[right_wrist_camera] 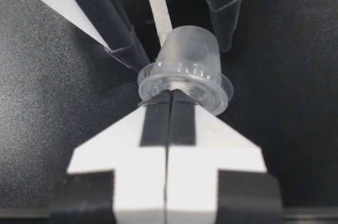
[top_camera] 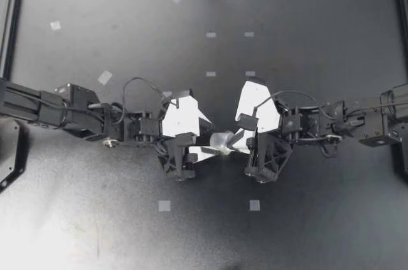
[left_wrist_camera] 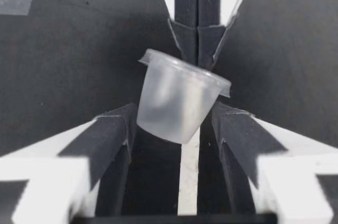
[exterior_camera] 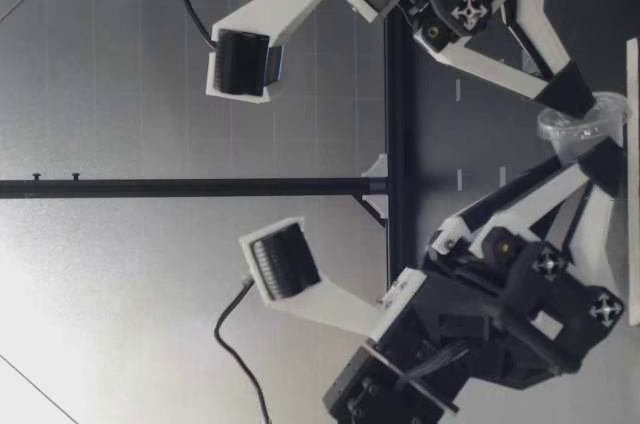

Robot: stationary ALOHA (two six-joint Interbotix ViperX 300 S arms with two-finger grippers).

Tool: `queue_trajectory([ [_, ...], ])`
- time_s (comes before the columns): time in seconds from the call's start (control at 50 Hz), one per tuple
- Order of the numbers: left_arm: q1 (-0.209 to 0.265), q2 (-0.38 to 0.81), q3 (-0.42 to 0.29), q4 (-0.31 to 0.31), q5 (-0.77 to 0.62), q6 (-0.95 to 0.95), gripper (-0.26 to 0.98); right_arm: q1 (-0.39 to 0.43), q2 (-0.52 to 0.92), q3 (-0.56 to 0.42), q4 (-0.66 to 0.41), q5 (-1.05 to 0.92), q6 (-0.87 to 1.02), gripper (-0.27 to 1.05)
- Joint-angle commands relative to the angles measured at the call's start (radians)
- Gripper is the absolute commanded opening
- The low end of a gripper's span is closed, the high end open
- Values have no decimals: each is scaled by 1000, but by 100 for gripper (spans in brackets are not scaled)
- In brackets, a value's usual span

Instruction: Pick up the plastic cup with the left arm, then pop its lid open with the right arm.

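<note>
While the left gripper (top_camera: 213, 141) closes around a clear cup (top_camera: 224, 142), the right gripper (top_camera: 240, 141) sits pressed together at its rim. Likely light, crushable: grip the sidewall gently.

Pale tape squares (top_camera: 164, 206) dot the black table (top_camera: 306, 15): two lie to one side of my left gripper (top_camera: 213, 141) and my right gripper (top_camera: 237, 141), four form a square on the other side, others nearer the frame rail (top_camera: 13, 21).
</note>
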Motion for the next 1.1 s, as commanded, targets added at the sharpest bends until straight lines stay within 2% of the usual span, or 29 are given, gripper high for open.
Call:
queue_trajectory([
  [0.0, -8, -9, -25, 3, -5, 2, 46, 2, -28, -15, -2, -9, 2, -9],
  [0.2, -14, 5, -32, 5, -3, 3, 41, 2, -26, -15, -2, -9, 2, -9],
  [0.48, -14, -12, -18, 5, -5, 2, 18, 2, -54, -11, -2, 0, 2, -9],
  [0.64, -14, -83, 25, 5, -6, 6, 17, 2, -192, -8, 0, 58, 5, -8],
  [0.76, -14, -199, 86, 6, -60, 35, 17, 2, -334, 14, 6, 57, 14, -5],
  [0.84, -12, -285, 135, 5, -166, 57, 17, 2, -436, 54, 21, 40, 51, 4],
  [0.92, -14, -362, 198, 5, -334, 80, 17, 3, -529, 115, 48, -25, 130, 19],
  [1.0, -14, -414, 264, 5, -526, 101, 17, 3, -603, 202, 101, -169, 278, 41],
  [1.08, -14, -437, 318, 0, -687, 115, 17, 18, -647, 313, 144, -385, 523, 65],
])
